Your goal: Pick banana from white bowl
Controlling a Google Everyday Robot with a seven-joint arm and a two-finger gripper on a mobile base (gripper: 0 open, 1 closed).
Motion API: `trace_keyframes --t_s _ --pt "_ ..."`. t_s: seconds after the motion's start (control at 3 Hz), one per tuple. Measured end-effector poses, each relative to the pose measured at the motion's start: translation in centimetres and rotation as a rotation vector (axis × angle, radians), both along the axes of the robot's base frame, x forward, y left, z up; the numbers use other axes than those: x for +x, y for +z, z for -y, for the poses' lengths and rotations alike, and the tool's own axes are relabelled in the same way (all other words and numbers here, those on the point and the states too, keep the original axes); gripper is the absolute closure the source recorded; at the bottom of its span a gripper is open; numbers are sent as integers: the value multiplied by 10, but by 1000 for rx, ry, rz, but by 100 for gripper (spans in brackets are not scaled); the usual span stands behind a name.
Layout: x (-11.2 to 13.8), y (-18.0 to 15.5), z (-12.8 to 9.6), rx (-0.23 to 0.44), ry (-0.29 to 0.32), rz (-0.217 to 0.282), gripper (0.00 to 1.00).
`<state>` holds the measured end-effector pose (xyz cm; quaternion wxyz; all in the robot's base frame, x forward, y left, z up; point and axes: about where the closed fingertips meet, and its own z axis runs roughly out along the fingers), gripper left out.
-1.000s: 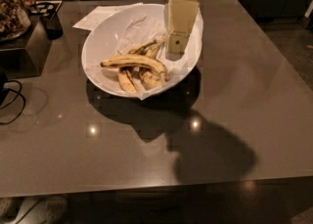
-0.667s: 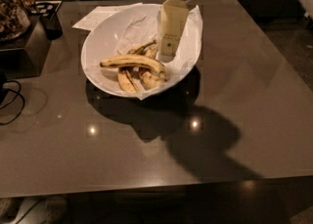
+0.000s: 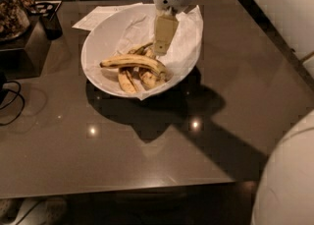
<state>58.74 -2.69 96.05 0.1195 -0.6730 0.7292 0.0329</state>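
The white bowl (image 3: 100, 42), lined with crumpled white paper, stands on the dark table towards the back. The banana (image 3: 132, 62), long, yellow with brown speckles, lies across the bowl's middle. Shorter, browner banana pieces (image 3: 126, 80) lie under and in front of it. My gripper (image 3: 161, 49) hangs down from the white wrist above the bowl's back right part, its tip just behind the banana's right end.
A flat white paper sheet (image 3: 95, 17) lies behind the bowl. A dark box (image 3: 49, 22) and a jar-like object (image 3: 11, 10) stand at the back left. A cable (image 3: 12, 103) lies at the left edge. A white rounded robot part (image 3: 287, 180) fills the bottom right.
The gripper has shifted left and down into the bowl, closer to the banana's right end. The view has not moved, and the bananas lie as before.
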Motion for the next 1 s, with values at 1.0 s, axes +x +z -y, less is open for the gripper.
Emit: trace_keyframes --t_s 1.0 --pt "29 -45 -19 17 -15 -103 33"
